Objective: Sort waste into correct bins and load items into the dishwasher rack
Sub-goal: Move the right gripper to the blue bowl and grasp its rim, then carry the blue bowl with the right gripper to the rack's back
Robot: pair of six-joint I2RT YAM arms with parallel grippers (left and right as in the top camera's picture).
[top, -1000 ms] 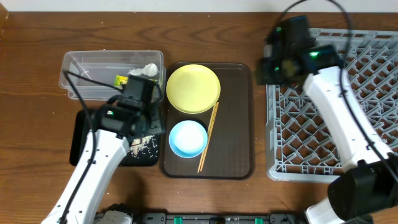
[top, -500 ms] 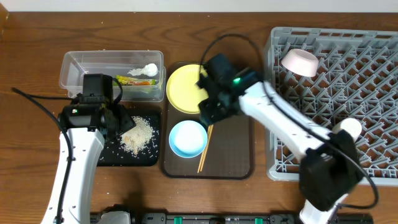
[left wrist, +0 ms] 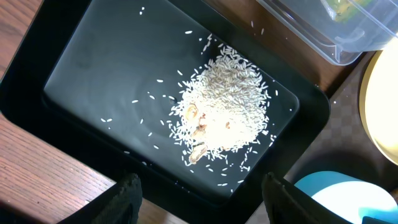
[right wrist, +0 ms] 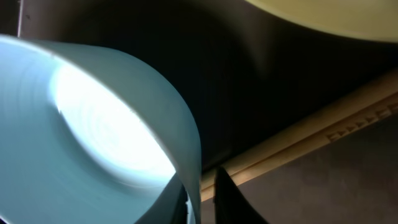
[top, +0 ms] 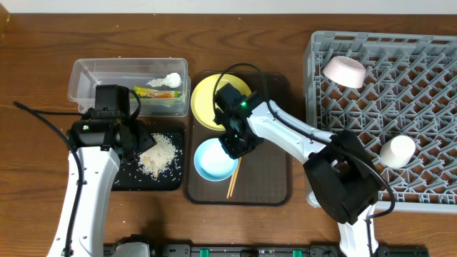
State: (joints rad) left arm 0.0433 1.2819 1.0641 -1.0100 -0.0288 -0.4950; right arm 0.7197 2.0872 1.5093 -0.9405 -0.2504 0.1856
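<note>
The light blue bowl [top: 214, 160] stands on the brown serving tray, with the chopsticks [top: 234, 178] lying beside it and the yellow plate [top: 207, 100] behind it. My right gripper [top: 233, 145] is down at the bowl's right rim. In the right wrist view its fingers [right wrist: 205, 186] straddle the rim of the bowl [right wrist: 81, 124], one inside and one outside, with a small gap. My left gripper [left wrist: 205, 205] is open and empty above the black tray [left wrist: 93, 81], which holds rice [left wrist: 227, 109]. The pinkish-white bowl [top: 344, 70] and the pale cup [top: 397, 150] sit in the grey rack [top: 428, 86].
The clear tub [top: 107, 78] at the back left holds the green-and-orange wrapper [top: 153, 92] and the white scrap [top: 171, 78]. The dark brown serving tray [top: 271, 171] lies between the bins and the rack. The chopsticks [right wrist: 323, 130] run just under my right fingers.
My right arm has come from the rack across to the serving tray and dropped from over the plate onto the blue bowl's rim. My left arm has held still for the last half second.
</note>
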